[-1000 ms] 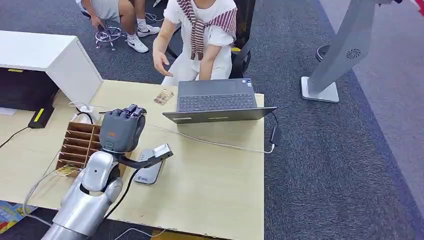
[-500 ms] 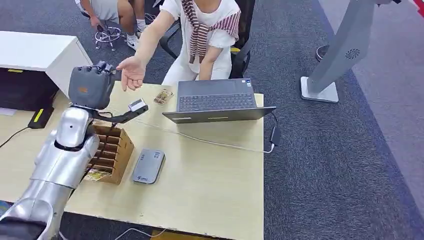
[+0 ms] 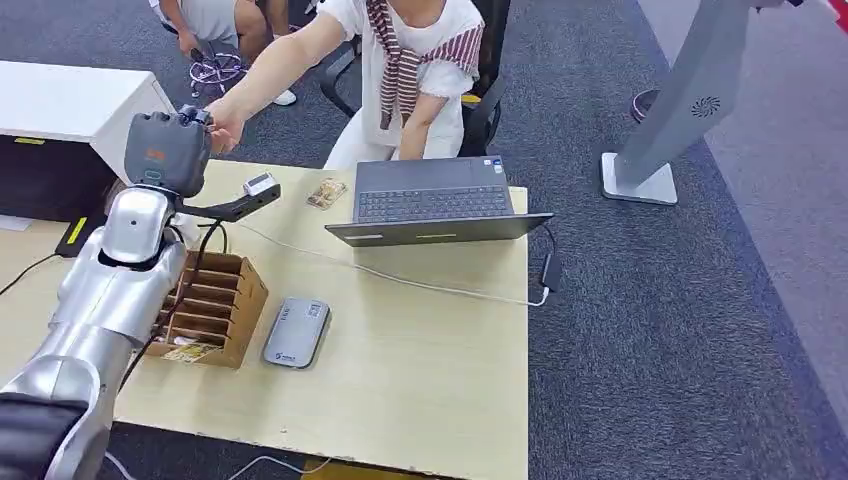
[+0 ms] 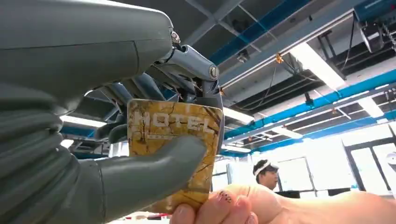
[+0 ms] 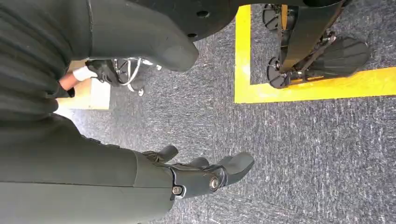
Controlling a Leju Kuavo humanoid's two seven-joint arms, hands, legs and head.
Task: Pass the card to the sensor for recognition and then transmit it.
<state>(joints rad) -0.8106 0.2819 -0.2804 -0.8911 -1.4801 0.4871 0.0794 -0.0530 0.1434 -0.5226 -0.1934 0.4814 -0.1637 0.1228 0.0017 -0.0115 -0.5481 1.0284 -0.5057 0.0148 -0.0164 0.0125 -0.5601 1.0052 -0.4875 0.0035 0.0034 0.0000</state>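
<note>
My left hand (image 3: 167,150) is raised over the table's far left corner. In the left wrist view it (image 4: 116,154) holds a marbled yellow-brown card (image 4: 187,126) printed HOTEL, with the thumb pressed across its face. A seated person reaches an arm across, and their hand (image 3: 222,125) meets mine. Their fingertips (image 4: 219,210) pinch the card's free edge. The grey card sensor (image 3: 297,332) lies flat on the table, well apart from my hand. My right hand (image 5: 205,175) hangs over the carpet with its fingers apart and nothing in it.
A wooden slotted card box (image 3: 215,300) stands beside the sensor. A second card (image 3: 327,193) lies near the open laptop (image 3: 430,200), whose cable crosses the table (image 3: 430,370). A white cabinet (image 3: 80,105) stands at the far left.
My left arm has swung from above the sensor up to the far left corner with the card. The person's arm has stretched out until their hand reaches mine.
</note>
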